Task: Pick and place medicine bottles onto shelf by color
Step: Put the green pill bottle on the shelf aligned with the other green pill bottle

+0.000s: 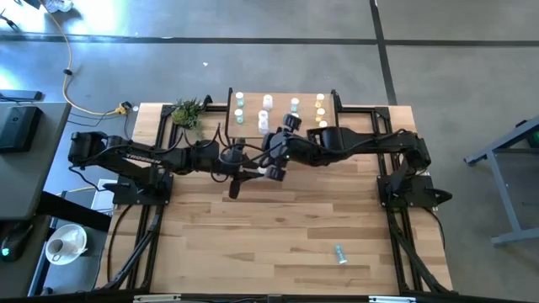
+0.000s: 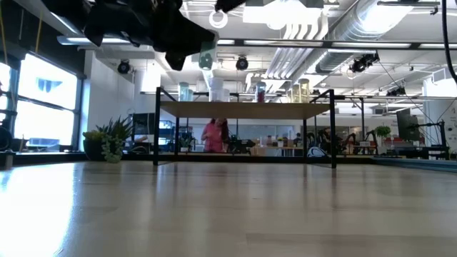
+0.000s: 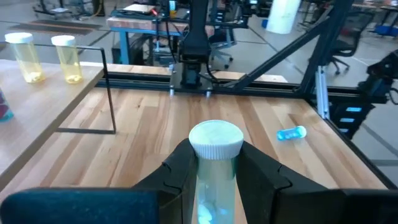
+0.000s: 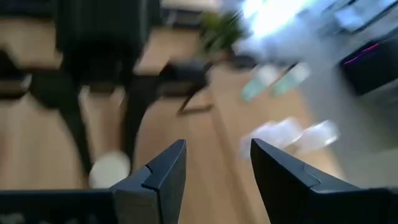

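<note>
Left gripper [image 3: 214,180] is clamped on a white-capped bottle [image 3: 215,163], fingers [image 3: 180,171] pressed to both sides, hovering off the shelf's [image 1: 282,108] 6 o'clock edge. Right gripper [image 4: 217,168] beside it, fingers apart, nothing between them. Bottles stand in rows on the shelf; one light-blue bottle [image 1: 339,252] lies on the table [image 1: 278,244] at 5 o'clock.

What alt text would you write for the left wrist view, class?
The left end effector grips an upright white-capped pale teal bottle above the slatted wooden table. A light blue bottle lies beyond; two yellow bottles stand on the light-wood shelf.
</note>
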Motion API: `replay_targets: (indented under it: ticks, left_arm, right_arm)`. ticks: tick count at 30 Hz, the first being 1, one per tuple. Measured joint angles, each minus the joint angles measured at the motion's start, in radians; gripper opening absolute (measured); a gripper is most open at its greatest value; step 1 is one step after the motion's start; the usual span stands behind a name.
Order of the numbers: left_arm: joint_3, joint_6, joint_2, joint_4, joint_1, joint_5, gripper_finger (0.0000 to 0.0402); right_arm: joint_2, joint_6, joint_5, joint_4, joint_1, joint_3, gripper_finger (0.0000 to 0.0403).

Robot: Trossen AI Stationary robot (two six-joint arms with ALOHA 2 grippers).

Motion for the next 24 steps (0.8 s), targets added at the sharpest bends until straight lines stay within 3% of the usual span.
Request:
replay_targets:
  ticks: [4, 12, 19, 24]
  left_arm:
    - [0.0, 0.0, 0.0, 0.0, -0.05, -0.088, 0.0085]
    - [0.0, -0.001, 0.0, 0.0, -0.122, -0.219, 0.0085]
    - [0.0, -0.001, 0.0, -0.001, -0.155, -0.243, 0.0085]
    - [0.0, 0.0, 0.0, -0.007, -0.162, -0.24, 0.0085]
  right_arm:
    - [0.0, 0.04, -0.094, -0.117, -0.02, 0.0, 0.017]
    - [0.0, 0.049, -0.1, -0.325, -0.022, 0.0, 0.017]
    - [0.0, 0.164, -0.099, -0.422, -0.008, -0.044, 0.017]
    - [-0.016, 0.236, -0.03, -0.498, 0.026, -0.183, 0.0169]
